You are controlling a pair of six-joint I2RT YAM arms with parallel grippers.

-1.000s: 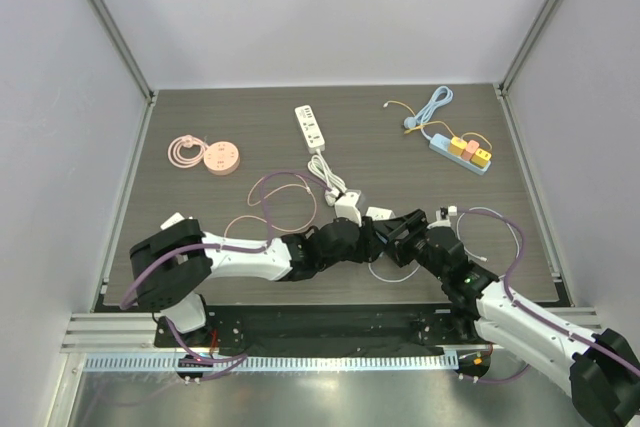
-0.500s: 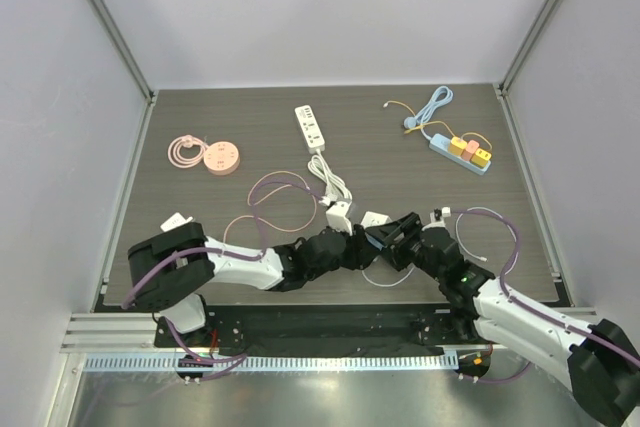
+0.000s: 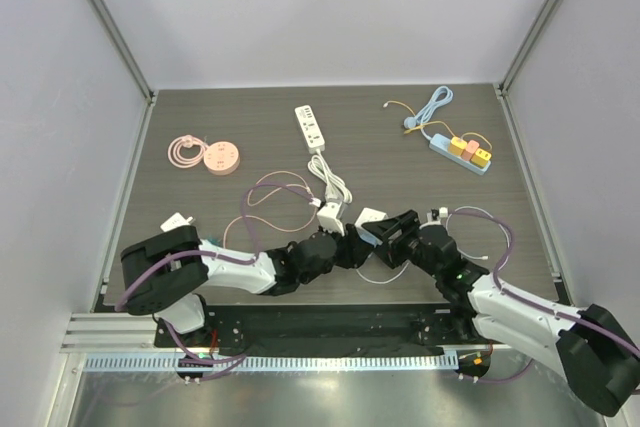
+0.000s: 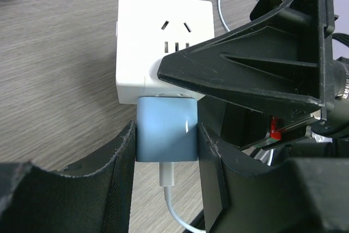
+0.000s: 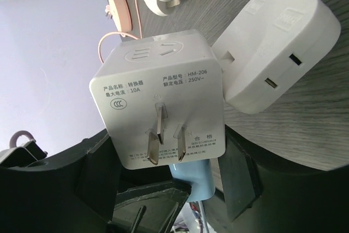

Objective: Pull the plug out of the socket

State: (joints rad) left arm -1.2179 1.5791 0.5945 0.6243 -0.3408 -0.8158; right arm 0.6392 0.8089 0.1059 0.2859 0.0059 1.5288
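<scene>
The socket is a white cube adapter [image 4: 163,47] [image 5: 158,107] [image 3: 372,218], lifted off the table with its prongs facing the right wrist camera. My right gripper [image 5: 166,159] [image 3: 392,234] is shut on its sides. The plug, a light-blue charger block [image 4: 165,129] [image 5: 195,177] with a white cable, sits against the cube's side with no gap showing. My left gripper [image 4: 166,154] [image 3: 352,243] is shut on it, one pad [image 4: 124,156] on each flank. In the top view the plug shows between the grippers.
The power strip's large white plug [image 5: 278,47] [image 3: 330,215] lies apart from the cube, its cord running to the white strip [image 3: 312,127]. A pink cable loop [image 3: 280,195], a pink round socket [image 3: 220,158] and a blue strip with coloured plugs [image 3: 461,152] lie farther off.
Both grippers, with the cube and plug between them, have moved only slightly. The strip's white plug has stayed where it was. Both grips are unchanged.
</scene>
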